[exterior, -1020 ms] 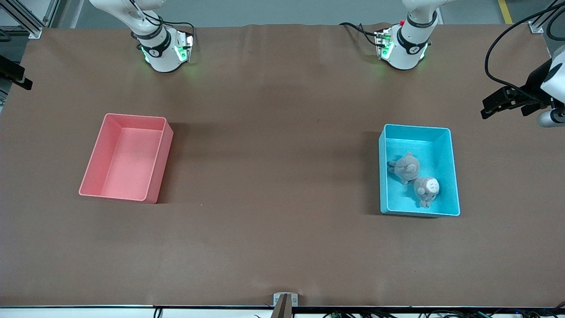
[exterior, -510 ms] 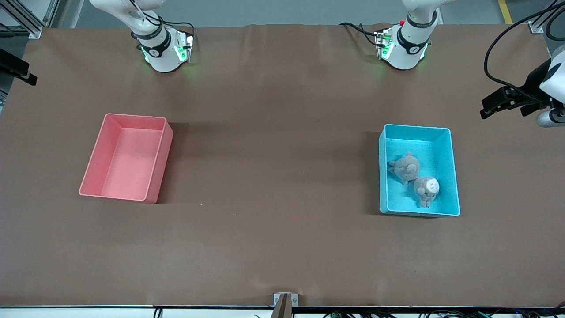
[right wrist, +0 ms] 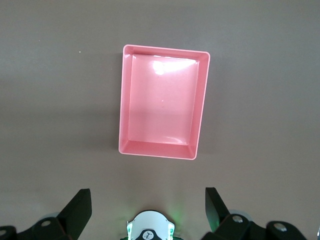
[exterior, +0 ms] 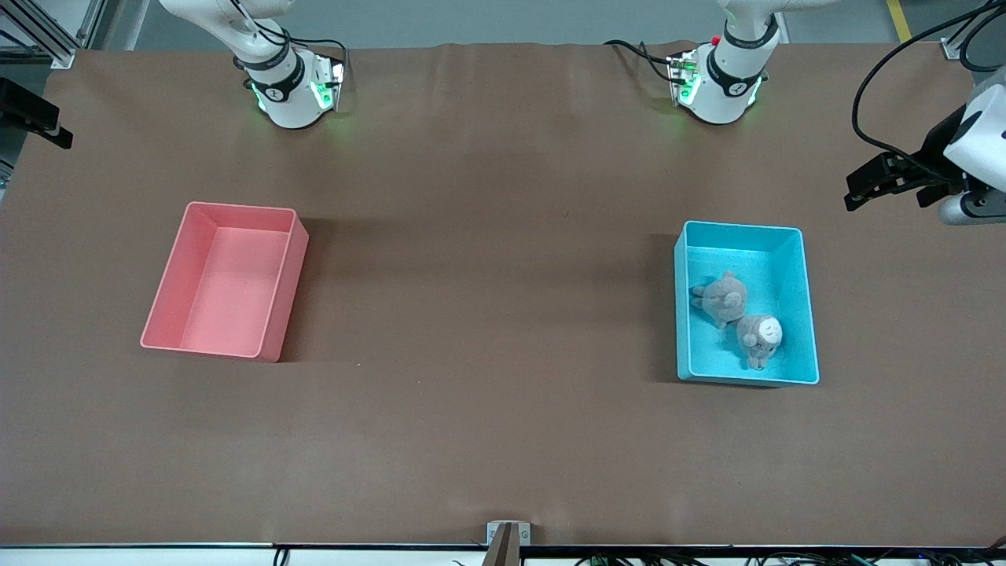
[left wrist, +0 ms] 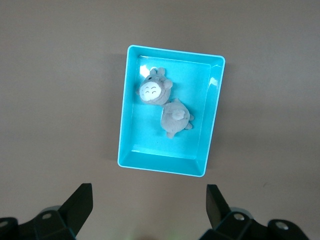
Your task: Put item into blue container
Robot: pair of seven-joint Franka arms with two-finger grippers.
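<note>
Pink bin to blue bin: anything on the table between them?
Nothing. The front view shows only bare brown table between the pink bin and the blue bin.

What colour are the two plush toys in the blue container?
Both plush toys are grey, one showing a white face; clearest in the left wrist view.

A pink bin (exterior: pixel 224 283) sits on the brown table (exterior: pixel 487 314) toward the right arm's end.
</note>
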